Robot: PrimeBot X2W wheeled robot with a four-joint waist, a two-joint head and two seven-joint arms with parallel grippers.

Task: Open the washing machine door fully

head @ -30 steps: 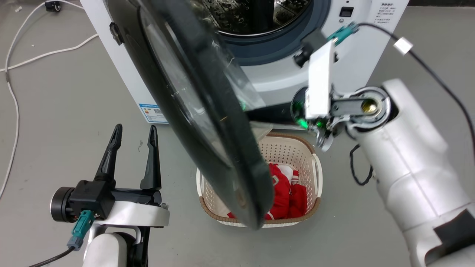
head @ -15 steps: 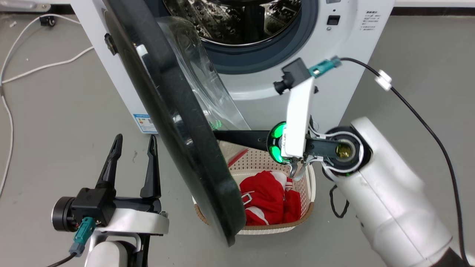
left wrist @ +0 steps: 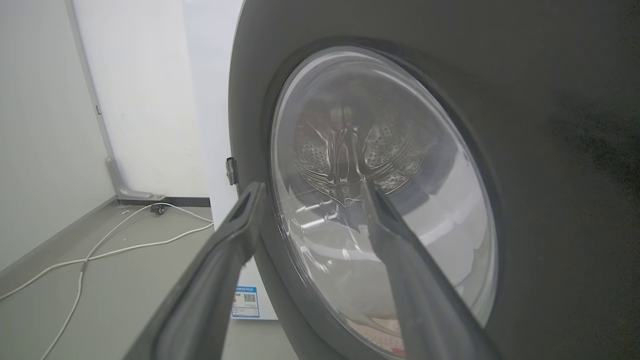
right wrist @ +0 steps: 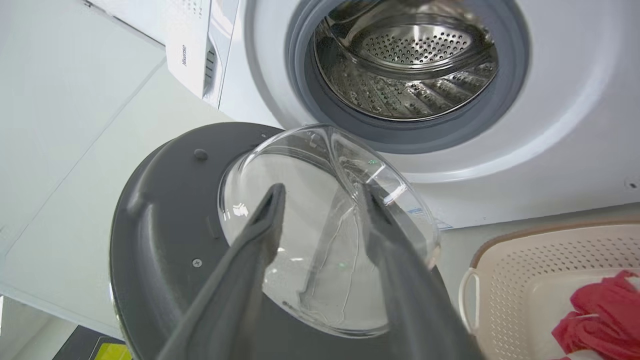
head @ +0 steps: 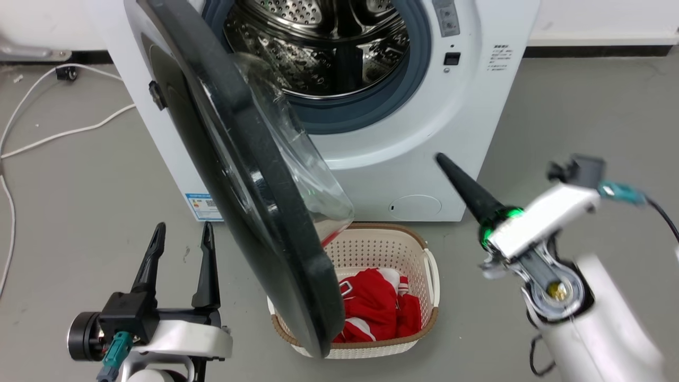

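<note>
The washing machine door [head: 254, 201] is a black disc with a clear glass bowl [head: 302, 164]. It stands swung out from the white machine [head: 456, 127], edge-on in the head view, with its lower rim over the basket. My left gripper [head: 182, 228] is open on the floor side left of the door, apart from it. In the left wrist view its open fingers [left wrist: 310, 185] face the door's outer face [left wrist: 550, 125]. My right gripper [head: 440, 157] hangs blurred to the right of the door, clear of it. In the right wrist view it stands open [right wrist: 320, 190], pointing at the door's inner side [right wrist: 165, 210].
The steel drum [head: 323, 48] lies open behind its grey rubber ring. A cream laundry basket [head: 431, 265] with a red garment [head: 376, 307] sits on the floor before the machine, partly under the door. White cables [head: 53, 138] trail over the grey floor at left.
My right arm has drawn back from behind the door to the right. The head camera has tilted up, showing more of the drum. The left gripper has kept still.
</note>
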